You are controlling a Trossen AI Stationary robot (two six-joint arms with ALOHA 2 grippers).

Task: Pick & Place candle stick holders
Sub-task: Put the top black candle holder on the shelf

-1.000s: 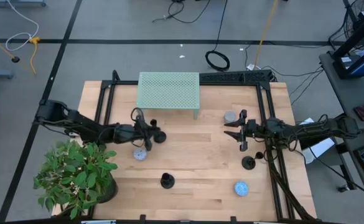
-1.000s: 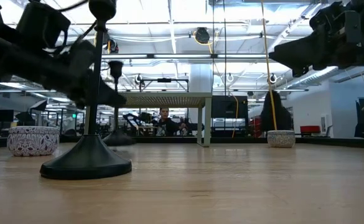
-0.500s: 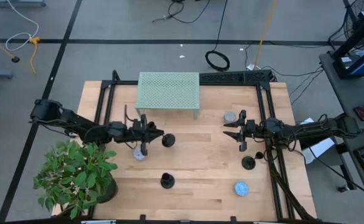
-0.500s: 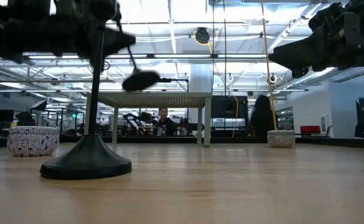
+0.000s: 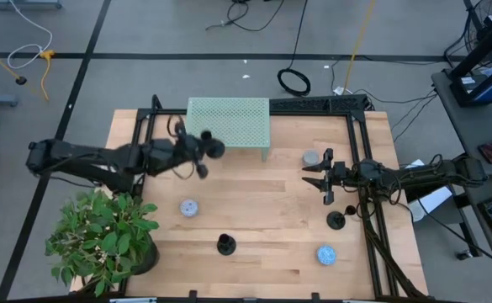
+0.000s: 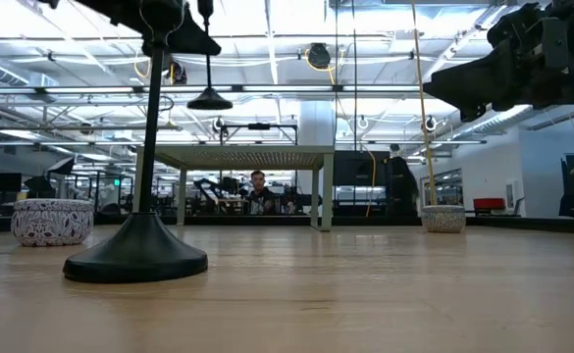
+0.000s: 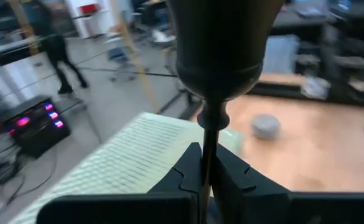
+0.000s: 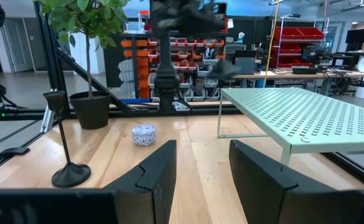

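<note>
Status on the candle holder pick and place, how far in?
Nothing looks placed yet. In hand: left end effector grips one black candle stick holder by its stem, lifted at the green perforated shelf. Left: two holders on the wooden table, near the front edge and below the open, waiting right end effector.

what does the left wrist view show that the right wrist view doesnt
Only the left wrist view shows the left gripper shut on the thin stem of a candle stick holder, its cup close to the lens, and a small grey pot on the table beyond.

Only the right wrist view shows the open right gripper, a second holder standing on the table, a small patterned jar and a potted plant.

Both show the green perforated rack and the wooden table.
</note>
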